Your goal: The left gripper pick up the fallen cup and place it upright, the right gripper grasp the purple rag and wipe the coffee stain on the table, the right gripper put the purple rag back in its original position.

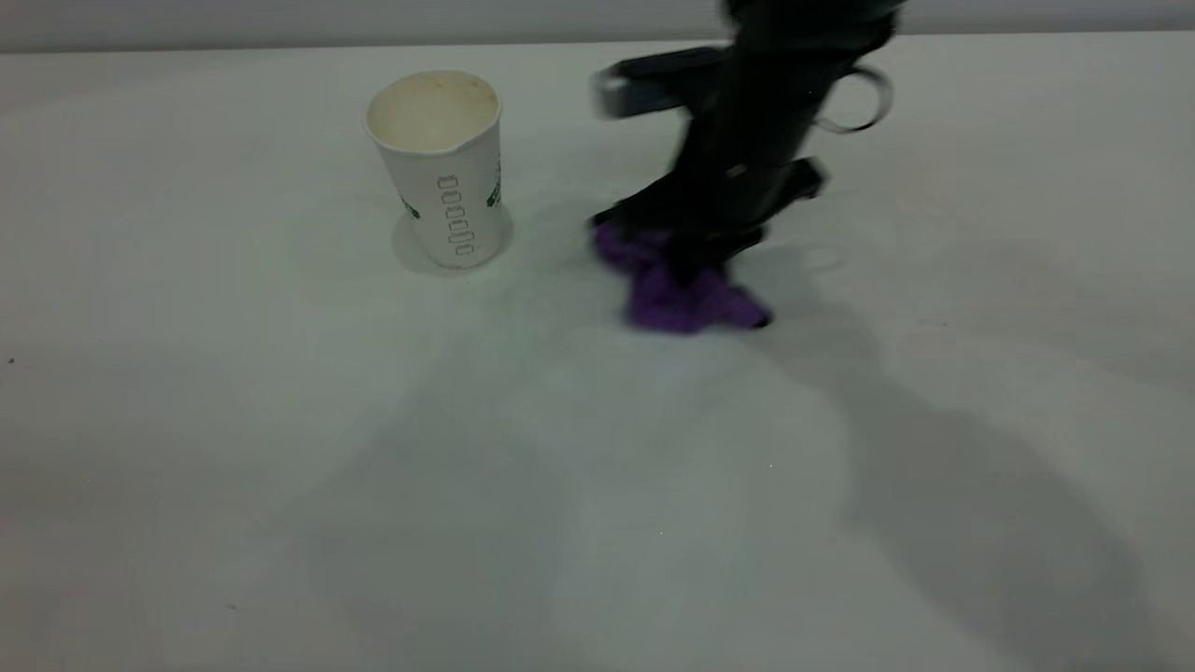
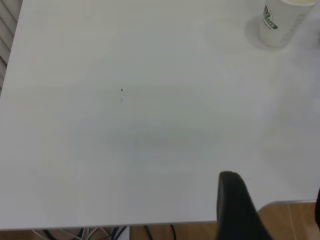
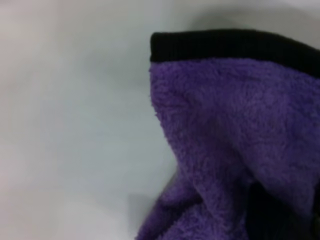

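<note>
Exterior view: the white embossed paper cup [image 1: 439,168] stands upright at upper left. At upper centre, the black right gripper [image 1: 695,257] presses the crumpled purple microfibre rag [image 1: 677,285] onto the white table [image 1: 280,467], jaws clamped on it; wiping seems underway.

Left wrist view: one dark finger [image 2: 235,205] of the left gripper shows at the bottom edge; whether its jaws are open I cannot tell.

Right wrist view: black-edged purple pile fills the right side, no coffee stain visible. Next comes returning the rag.

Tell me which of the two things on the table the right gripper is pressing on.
The purple rag. The right gripper is down on it, bunching it against the table. The cup stands upright, apart to the side, untouched.
</note>
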Robot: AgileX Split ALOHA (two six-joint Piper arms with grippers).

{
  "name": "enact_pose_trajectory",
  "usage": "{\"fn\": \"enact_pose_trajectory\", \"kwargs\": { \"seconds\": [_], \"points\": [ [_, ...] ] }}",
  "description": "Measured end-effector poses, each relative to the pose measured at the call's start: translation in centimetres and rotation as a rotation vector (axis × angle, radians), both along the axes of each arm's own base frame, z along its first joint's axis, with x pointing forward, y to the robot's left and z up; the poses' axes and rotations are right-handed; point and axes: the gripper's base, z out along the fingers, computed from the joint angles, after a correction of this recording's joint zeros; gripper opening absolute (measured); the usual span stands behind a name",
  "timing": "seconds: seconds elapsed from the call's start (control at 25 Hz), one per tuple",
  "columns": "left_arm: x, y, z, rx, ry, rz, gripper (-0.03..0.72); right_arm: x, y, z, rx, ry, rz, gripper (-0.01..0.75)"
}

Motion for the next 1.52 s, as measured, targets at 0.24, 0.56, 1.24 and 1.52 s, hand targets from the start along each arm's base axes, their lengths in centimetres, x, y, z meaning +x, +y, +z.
{"fn": "enact_pose_trajectory", "kwargs": {
  "seconds": [0.24, 0.56, 1.24, 1.52],
  "points": [
    [0.0, 0.0, 0.0, 0.0, 0.0, 0.0, 0.443, 1.7, -6.8, 0.1, -0.095, 0.096, -0.125, 0.053],
    [0.0, 0.0, 0.0, 0.0, 0.0, 0.0, 0.443, 2.9, -16.0, 0.1, -0.126, 0.187, -0.362, 0.095],
    [0.0, 0.0, 0.0, 0.001, 0.0, -0.001, 0.443, 0.1, -20.5, 19.4, -0.184, 0.206, -0.312, 0.726],
    [0.0, 0.0, 0.0, 0.001, 0.0, -0.001, 0.443, -7.4, -19.4, 31.7, -0.113, 0.023, -0.263, 0.724]
  ]
}}
